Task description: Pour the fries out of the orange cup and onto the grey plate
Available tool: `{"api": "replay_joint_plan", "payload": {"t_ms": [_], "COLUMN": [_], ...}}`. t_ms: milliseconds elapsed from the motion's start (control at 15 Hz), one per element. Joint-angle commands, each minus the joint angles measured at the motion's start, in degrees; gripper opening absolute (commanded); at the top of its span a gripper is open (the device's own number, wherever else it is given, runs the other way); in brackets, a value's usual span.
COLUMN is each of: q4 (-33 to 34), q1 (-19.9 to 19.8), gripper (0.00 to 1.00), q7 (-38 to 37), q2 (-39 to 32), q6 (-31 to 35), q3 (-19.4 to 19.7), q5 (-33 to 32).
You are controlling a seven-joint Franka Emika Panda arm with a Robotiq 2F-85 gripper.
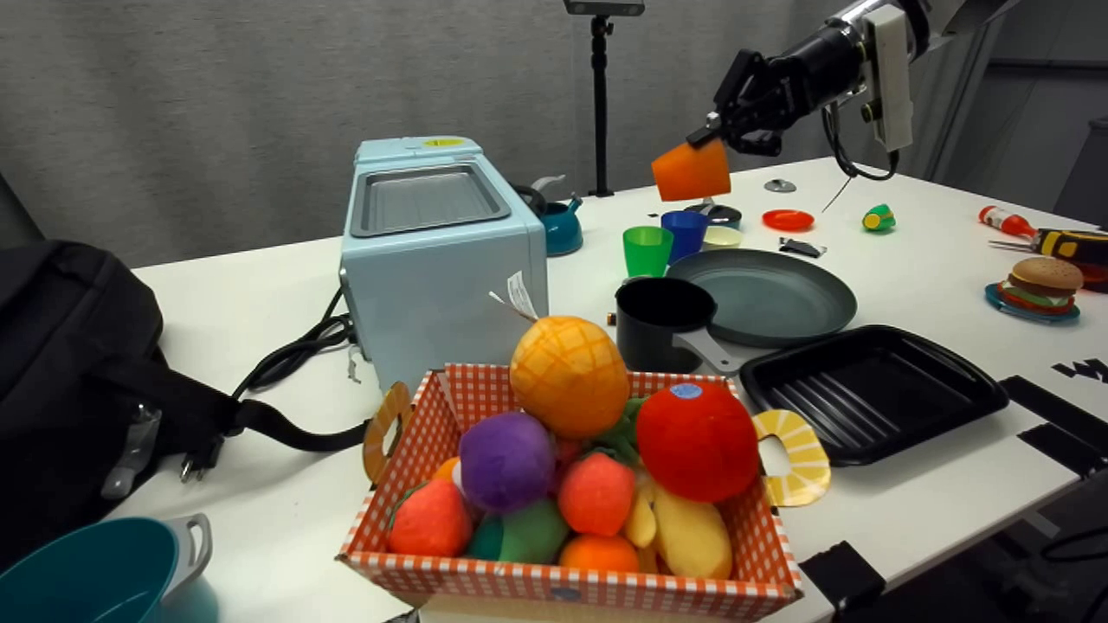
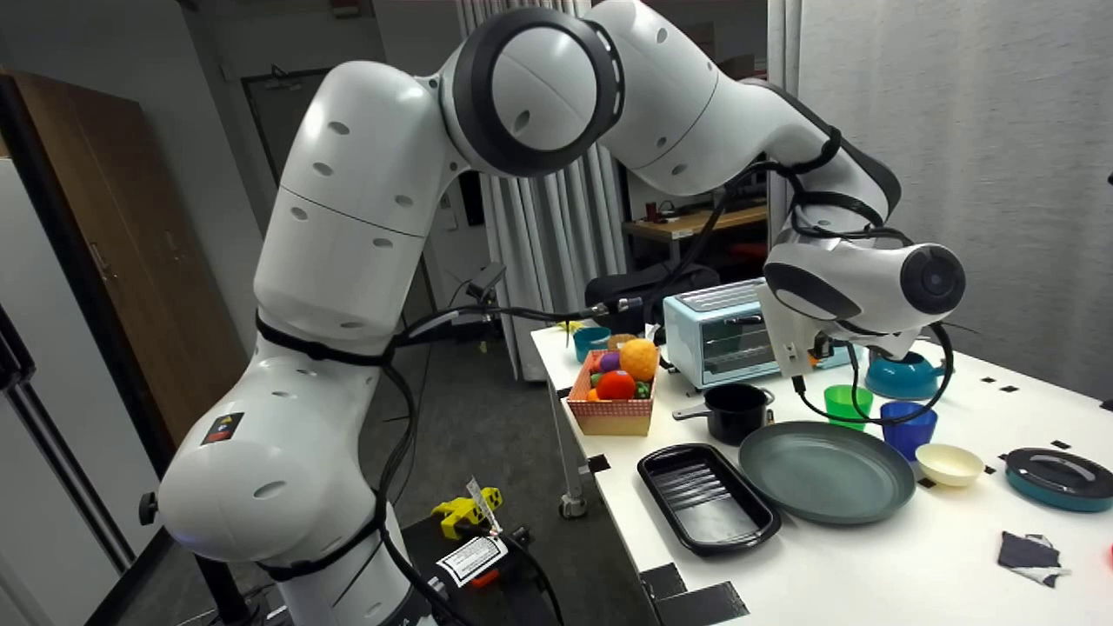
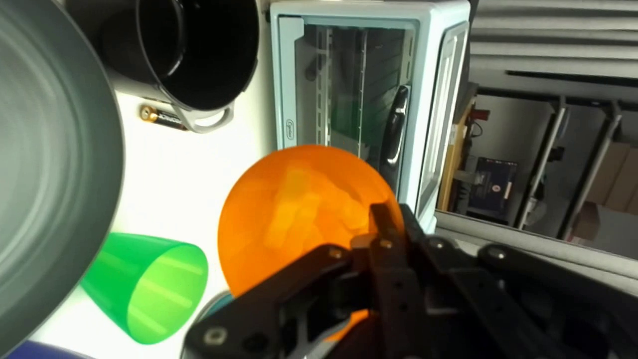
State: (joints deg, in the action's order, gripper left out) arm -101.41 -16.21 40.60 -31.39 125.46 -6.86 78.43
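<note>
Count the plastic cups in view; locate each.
3: the orange cup, held aloft by the tool; the green cup and the blue cup, both standing near the grey plate. Others may be hidden.

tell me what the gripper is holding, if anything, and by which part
The gripper holds the orange cup by its side wall, at the rim.

We can't read any word for sure. In the wrist view, upper left, a battery (image 3: pixel 163 118) has letters, but they are too blurry. Near the top middle, the light blue oven (image 3: pixel 349 85) has a tiny curly name (image 3: pixel 290 130) by its door. In an exterior view, we see a small dark label (image 2: pixel 223 428) on the robot arm (image 2: pixel 348 191), lower left, and a white label (image 2: pixel 472 559) with small print, bottom middle.
</note>
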Motion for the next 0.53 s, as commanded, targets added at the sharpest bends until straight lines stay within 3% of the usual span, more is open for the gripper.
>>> {"api": "replay_joint_plan", "payload": {"t_ms": [0, 467], "q4": [-0.58, -0.26], "q1": [2.03, 2.90], "gripper": [0.01, 0.01], "q7": [5.89, 8.45], "q2": [0.77, 0.47], "q6": [-0.27, -2.61], "q3": [3.03, 6.90], "q5": [8.79, 20.11]}}
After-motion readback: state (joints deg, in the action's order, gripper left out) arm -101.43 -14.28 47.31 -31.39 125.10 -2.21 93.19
